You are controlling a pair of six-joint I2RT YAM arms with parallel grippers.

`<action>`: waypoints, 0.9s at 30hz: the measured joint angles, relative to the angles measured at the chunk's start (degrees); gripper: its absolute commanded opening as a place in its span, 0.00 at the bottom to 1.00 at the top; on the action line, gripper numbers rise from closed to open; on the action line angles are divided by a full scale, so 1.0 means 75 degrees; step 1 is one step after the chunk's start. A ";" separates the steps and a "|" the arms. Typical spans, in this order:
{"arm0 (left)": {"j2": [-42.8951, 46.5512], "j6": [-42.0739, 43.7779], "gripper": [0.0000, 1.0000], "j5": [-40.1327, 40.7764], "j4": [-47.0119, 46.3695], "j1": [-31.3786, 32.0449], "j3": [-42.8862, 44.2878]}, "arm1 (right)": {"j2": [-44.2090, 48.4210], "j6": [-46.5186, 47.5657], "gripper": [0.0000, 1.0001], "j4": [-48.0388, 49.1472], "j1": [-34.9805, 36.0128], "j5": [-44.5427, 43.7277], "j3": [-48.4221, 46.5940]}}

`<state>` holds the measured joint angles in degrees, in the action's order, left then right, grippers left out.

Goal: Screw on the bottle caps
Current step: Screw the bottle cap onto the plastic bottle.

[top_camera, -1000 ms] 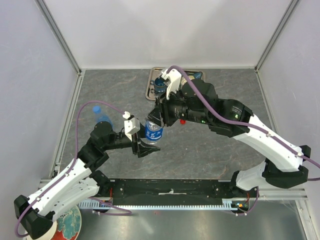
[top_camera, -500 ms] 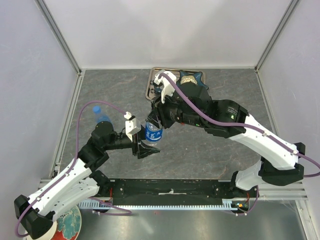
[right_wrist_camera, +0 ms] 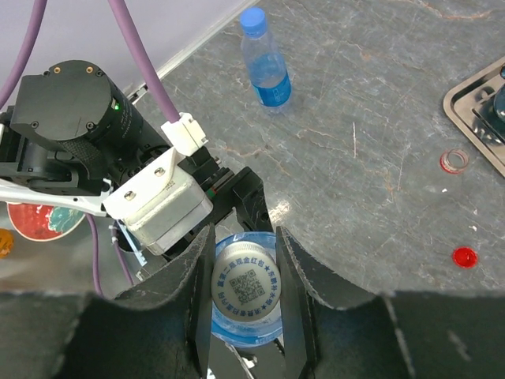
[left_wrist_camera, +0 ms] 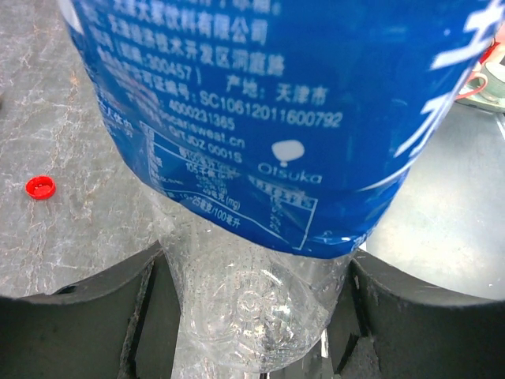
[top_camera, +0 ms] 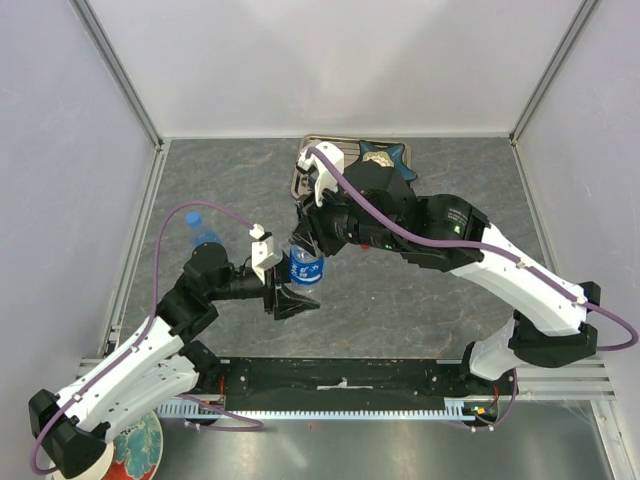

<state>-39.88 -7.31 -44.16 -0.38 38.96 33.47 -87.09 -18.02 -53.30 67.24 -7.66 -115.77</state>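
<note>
Right wrist view looks straight down on the job: the right gripper (right_wrist_camera: 246, 296) has its jaws closed on the white cap (right_wrist_camera: 246, 284), which sits on the neck of the blue-labelled bottle (right_wrist_camera: 245, 335). The left gripper (left_wrist_camera: 252, 276) clamps that bottle low on its clear body, a finger pressed to each side, holding it upright near the middle of the table (top_camera: 430, 310).

From where I stand this is the tightening turn, and I can't tell how far down the thread the cap has gone. To do it well, I'd say the right wrist should turn about the line of the neck, with the cap flat and only a light push downward. A tilted cap would likely cross the thread. The left grip has to be firm enough that the bottle doesn't spin along, yet not so hard that the thin plastic buckles. The wrist will probably need to let go and take hold again between turns.

Counting, biggest first:
- Two grippers, both occupied.
- One metal tray (right_wrist_camera: 473, 103) at the far edge.
- Two bottles: the held one and a second bottle (right_wrist_camera: 268, 71), apparently standing, off to the far left.
- Three caps: the white one, a blue cap (right_wrist_camera: 252, 17) on the second bottle, and a red cap (right_wrist_camera: 465, 257) loose on the table, right of the held bottle.
- One clear ring (right_wrist_camera: 454, 161) lying near the tray
</note>
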 measured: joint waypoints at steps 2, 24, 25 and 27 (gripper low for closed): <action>0.0000 -0.0017 0.02 -0.0020 -0.0003 0.0000 -0.0017 | -0.0096 0.0073 0.25 -0.0178 0.0006 -0.0003 -0.0172; -0.0070 0.0437 0.02 -0.0396 0.0111 -0.0012 -0.0393 | -0.0976 0.0507 0.18 -0.1999 0.0020 0.0248 -0.1437; -0.0076 0.0449 0.02 -0.0396 0.0119 -0.0012 -0.0393 | -0.0982 0.0522 0.19 -0.1999 0.0020 0.0271 -0.1437; -0.0082 0.0484 0.02 -0.0399 0.0140 -0.0012 -0.0391 | -0.0988 0.0545 0.20 -0.2017 0.0020 0.0309 -0.1437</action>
<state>-40.49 -3.68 -47.16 0.67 38.87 30.55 -94.50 -13.93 -68.42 67.40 -5.34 -126.54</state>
